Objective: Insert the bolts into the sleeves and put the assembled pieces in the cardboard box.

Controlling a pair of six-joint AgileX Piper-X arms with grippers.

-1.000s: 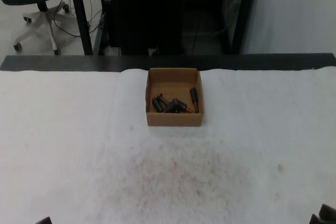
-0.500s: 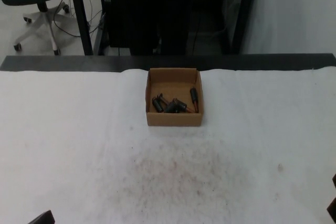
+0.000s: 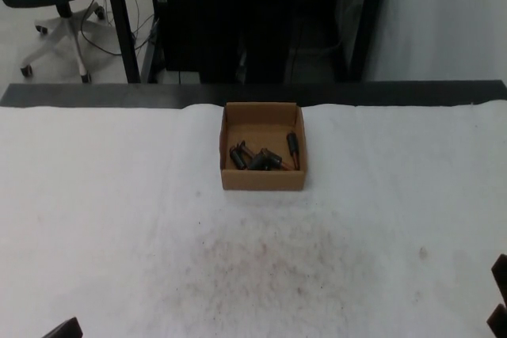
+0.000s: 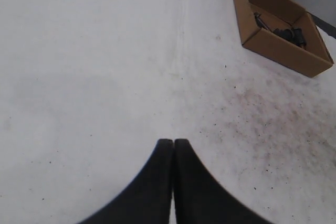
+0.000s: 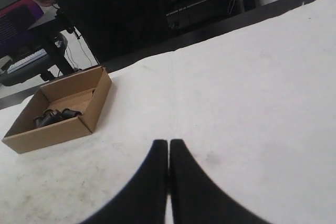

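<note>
High view: cardboard box is sitting where it was a second ago, at mid-width near the bench's far edge, with the assembled pieces lying inside in the same heap. The only change is at the near corners: the dark arm part on the right is showing more than before, and the second arm part on the left has crept in slightly. White cloth is lying bare all around the box (stained patch just in front of it). Left wrist view: left gripper is hanging over bare cloth, fingers pressed together tip to tip, gripping nothing, well apart from the box. Right wrist view: right gripper is hanging the same way, fingers tight against each other, clamping nothing, with the box well apart and the black bench edge running beyond the cloth.
</note>
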